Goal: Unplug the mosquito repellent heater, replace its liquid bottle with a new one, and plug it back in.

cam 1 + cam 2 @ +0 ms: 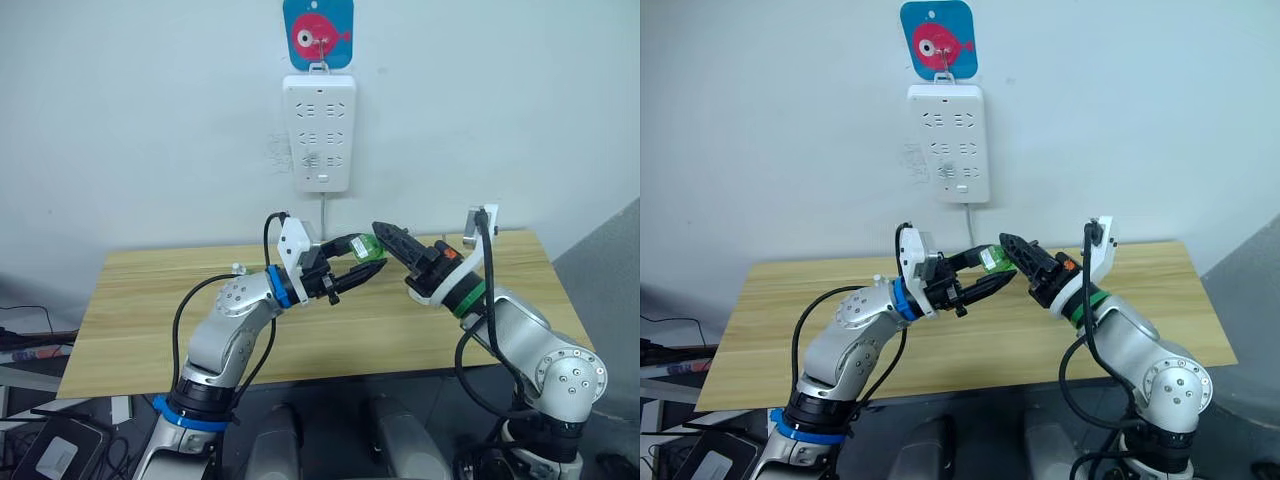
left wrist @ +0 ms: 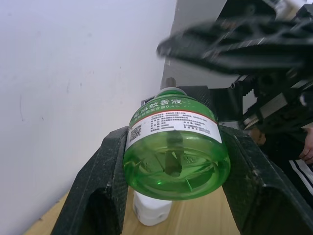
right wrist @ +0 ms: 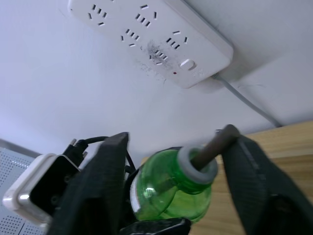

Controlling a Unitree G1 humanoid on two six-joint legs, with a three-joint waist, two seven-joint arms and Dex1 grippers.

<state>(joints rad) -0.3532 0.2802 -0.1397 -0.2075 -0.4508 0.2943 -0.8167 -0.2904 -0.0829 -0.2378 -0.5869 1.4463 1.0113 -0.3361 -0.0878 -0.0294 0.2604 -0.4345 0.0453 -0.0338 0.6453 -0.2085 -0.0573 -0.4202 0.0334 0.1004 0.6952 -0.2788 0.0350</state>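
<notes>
Holding the green liquid bottle (image 2: pixel 176 147) clamped in left gripper (image 1: pixel 352 268) below the power strip (image 1: pixel 320 130); right gripper (image 1: pixel 392 238) spread around its neck. Handing the bottle over; next, probably fitting into heater (image 2: pixel 151 210) on table (image 1: pixel 130 300).

**Even indoor light, soft shadows, blur close to the lens**

From my seat the two head views look evenly lit, bright and diffuse. The long white wall power strip (image 1: pixel 322 132) casts only a faint shadow. No glare troubles the pale wooden tabletop (image 1: pixel 150 300). In the left wrist view the translucent green liquid bottle with its printed label (image 2: pixel 173 147) is sharp and glows, while the black fingers (image 2: pixel 234 46) beyond it are smeared. The right wrist view is softer overall.
</notes>
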